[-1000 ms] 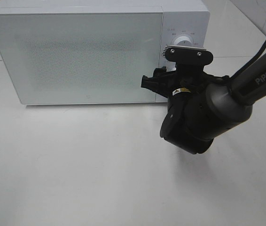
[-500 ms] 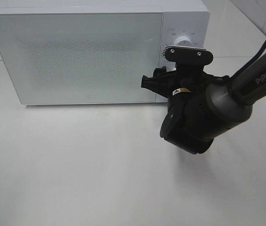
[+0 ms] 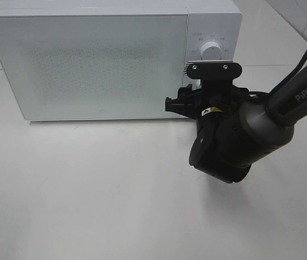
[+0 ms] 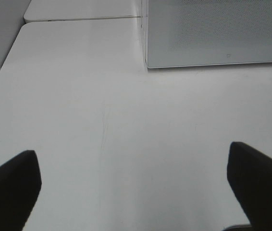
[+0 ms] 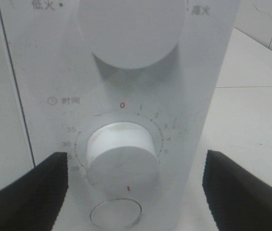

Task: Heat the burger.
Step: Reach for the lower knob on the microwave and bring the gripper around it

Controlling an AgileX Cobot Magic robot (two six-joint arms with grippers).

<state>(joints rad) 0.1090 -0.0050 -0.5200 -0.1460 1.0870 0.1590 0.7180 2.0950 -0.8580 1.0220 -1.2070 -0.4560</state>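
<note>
The right arm (image 3: 300, 95) has "PiPER" printed down its side. On the microwave (image 3: 88, 65) panel, the timer dial (image 5: 121, 154) is marked 0, 1, 2, 3, 4, 5 and round to 30 and 35, with 时间 beside it. The upper knob (image 5: 131, 33) is flanked by 低火 and 高火. The right gripper (image 5: 135, 192) is spread wide either side of that dial, not touching it. The left gripper (image 4: 136, 187) gapes over the bench (image 4: 102, 120) near the microwave's front corner. No view shows the burger, so can't tell where it is. Compared with a second ago, the right arm has dropped a bit, uncovering the upper knob.
</note>
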